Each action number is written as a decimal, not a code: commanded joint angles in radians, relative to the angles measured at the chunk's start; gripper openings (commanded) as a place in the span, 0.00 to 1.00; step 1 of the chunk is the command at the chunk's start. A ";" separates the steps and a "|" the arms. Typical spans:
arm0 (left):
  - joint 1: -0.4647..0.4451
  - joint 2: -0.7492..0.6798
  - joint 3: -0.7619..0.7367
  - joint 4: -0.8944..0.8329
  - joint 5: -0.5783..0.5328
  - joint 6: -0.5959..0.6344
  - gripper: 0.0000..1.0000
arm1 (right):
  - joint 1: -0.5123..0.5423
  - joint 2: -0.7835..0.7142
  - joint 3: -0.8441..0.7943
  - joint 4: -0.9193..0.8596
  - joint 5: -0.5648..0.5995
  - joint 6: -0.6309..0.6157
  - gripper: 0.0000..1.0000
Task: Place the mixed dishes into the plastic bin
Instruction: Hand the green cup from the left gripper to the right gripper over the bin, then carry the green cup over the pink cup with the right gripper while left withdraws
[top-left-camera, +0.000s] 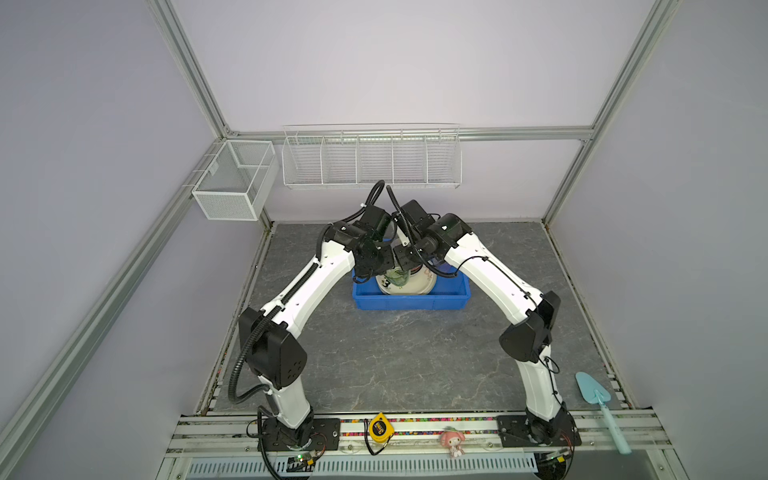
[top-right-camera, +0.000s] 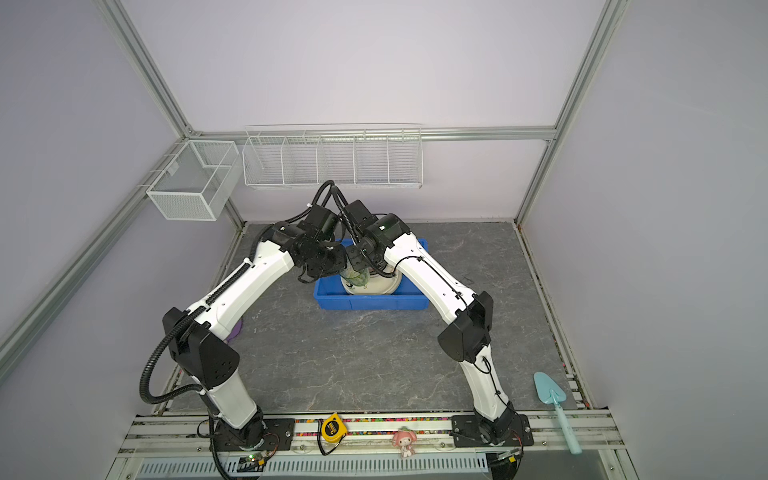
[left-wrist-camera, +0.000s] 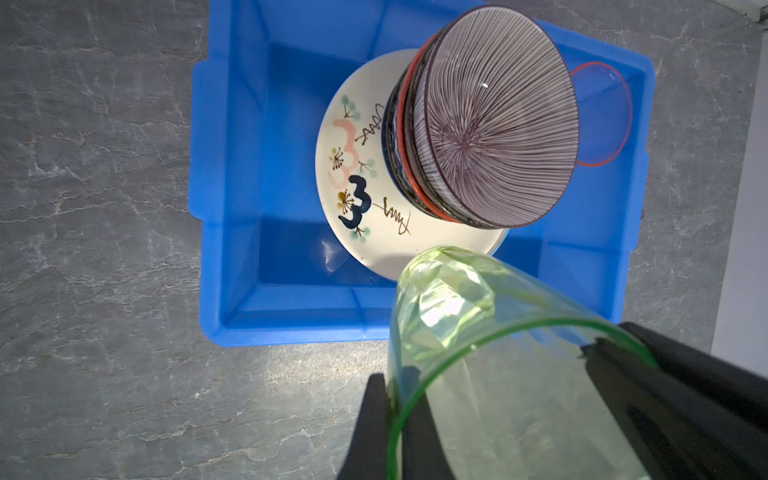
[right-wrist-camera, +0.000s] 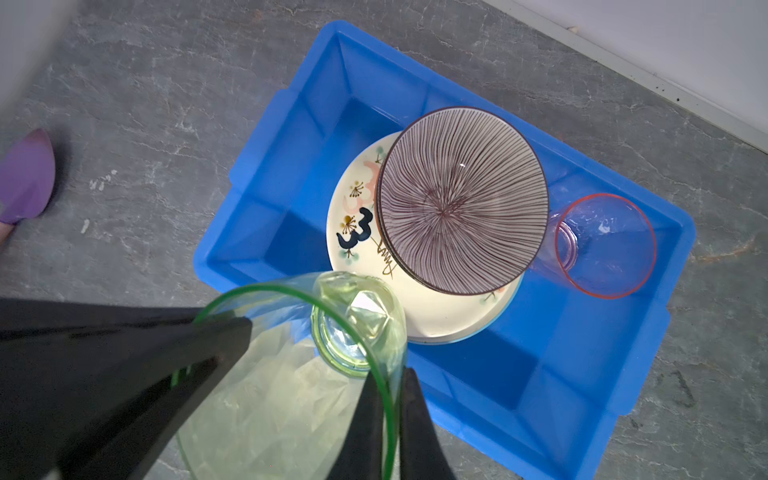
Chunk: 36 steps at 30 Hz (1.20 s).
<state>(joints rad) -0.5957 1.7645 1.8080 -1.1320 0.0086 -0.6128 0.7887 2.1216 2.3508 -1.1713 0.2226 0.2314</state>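
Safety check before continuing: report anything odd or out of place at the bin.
Both pincers clamp one green cup: the left pincer and the right pincer pinch opposite sides of its rim, above the blue bin. In it, the pink cup stands upright.

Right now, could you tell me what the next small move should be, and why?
Probably open the left gripper: it and the right gripper both pinch the rim of the green cup over the plastic bin, so one must let go before it can be lowered in.
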 joint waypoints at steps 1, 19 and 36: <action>-0.003 0.004 0.042 0.003 -0.005 -0.005 0.00 | 0.007 0.015 0.013 -0.025 0.002 -0.011 0.07; 0.009 -0.057 0.042 0.014 -0.009 0.003 0.29 | -0.016 -0.038 -0.059 -0.011 0.012 -0.015 0.07; 0.211 -0.253 -0.077 0.028 -0.027 0.059 0.68 | -0.142 -0.149 -0.125 -0.022 0.019 -0.045 0.07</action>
<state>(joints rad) -0.4175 1.5661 1.7748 -1.1011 0.0017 -0.5720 0.6834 2.0399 2.2322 -1.1908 0.2424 0.2070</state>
